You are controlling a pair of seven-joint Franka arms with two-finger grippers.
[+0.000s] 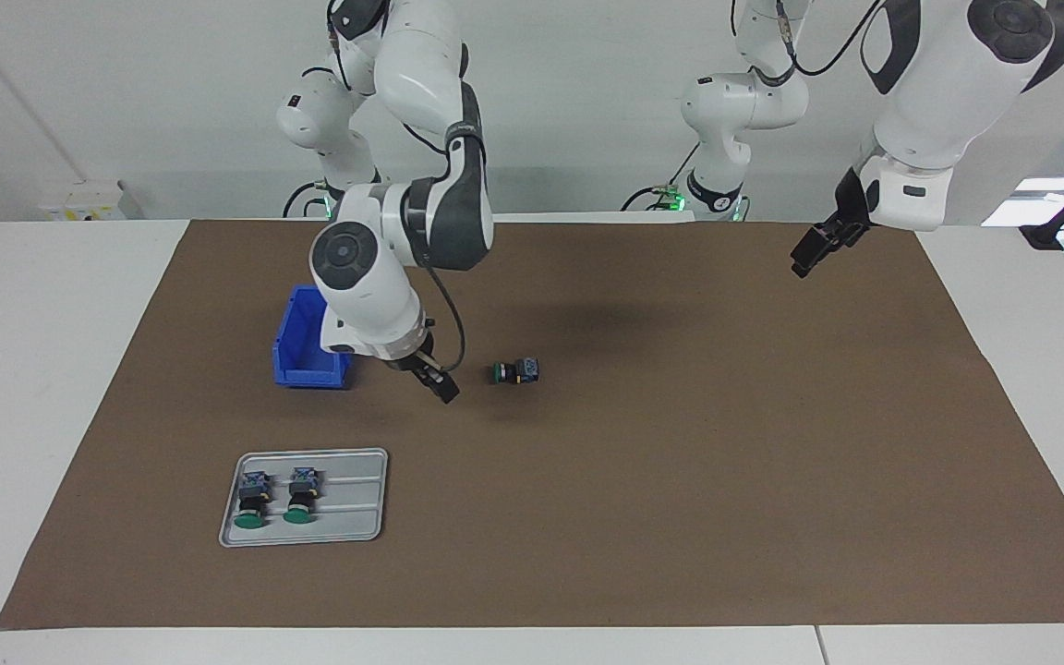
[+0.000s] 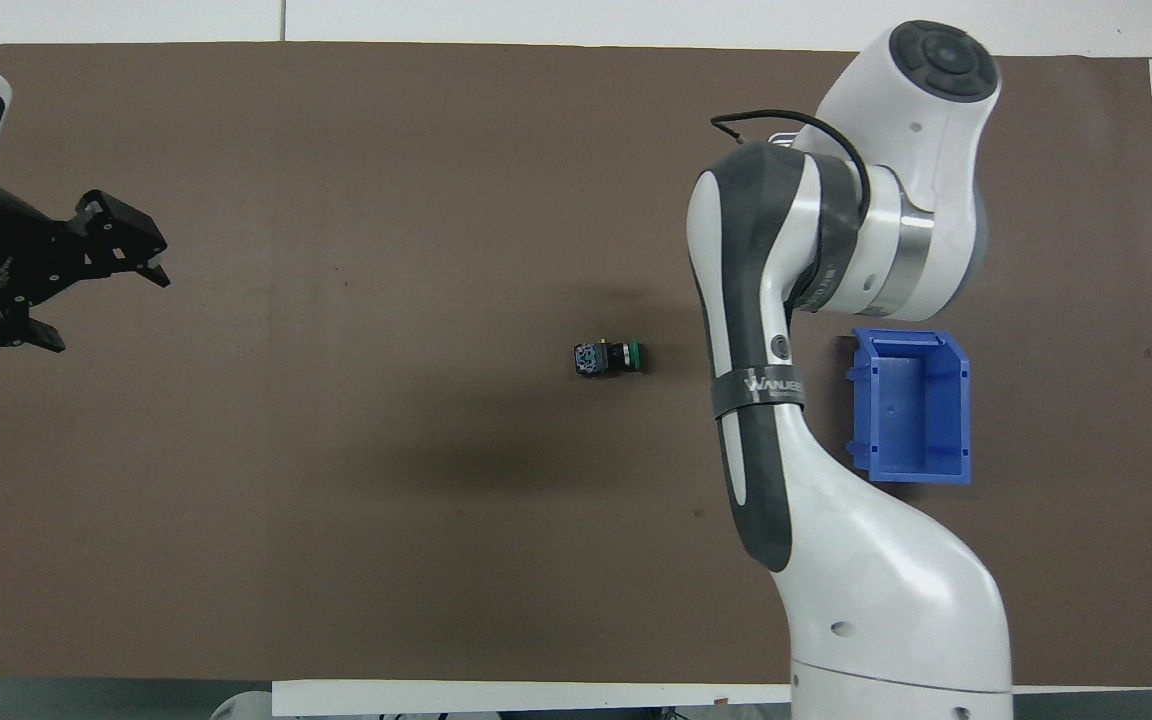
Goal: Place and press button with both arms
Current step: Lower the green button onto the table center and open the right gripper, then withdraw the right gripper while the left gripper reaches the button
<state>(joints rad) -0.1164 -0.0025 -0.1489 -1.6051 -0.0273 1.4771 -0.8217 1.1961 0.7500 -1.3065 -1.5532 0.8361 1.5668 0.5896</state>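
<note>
The button [image 1: 515,371] lies on its side on the brown mat [image 1: 726,480] near the middle of the surface, free of either claw, its green cap pointing toward my right arm's end and its blue-grey terminal block toward my left arm's end. My right claw [image 1: 442,388] hangs well above the mat just beside it, between the button and the blue bin [image 1: 310,344], holding nothing; I cannot tell how wide its fingers stand. My left claw [image 1: 809,256] is up over the mat's edge at my left arm's end, well apart from the button, fingers spread wide and empty.

I judge the placing as done and the pressing as still to do. The button looks small, light and hard: rigid plastic that will not give under a grip, but light enough to skate or roll across the mat if I push on the cap with nothing bracing it. The round cap and collar look smooth and likely to slip, so I would not pinch there. The squarish terminal block offers flat faces, which is where I would hold it, across the block with one claw, leaving the cap clear for the other claw to push along the button's axis. The terminals seem the delicate part, so a moderate squeeze should do.

Two more buttons [image 1: 272,497] lie in the grey tray [image 1: 356,526], farther from me than the bin.
</note>
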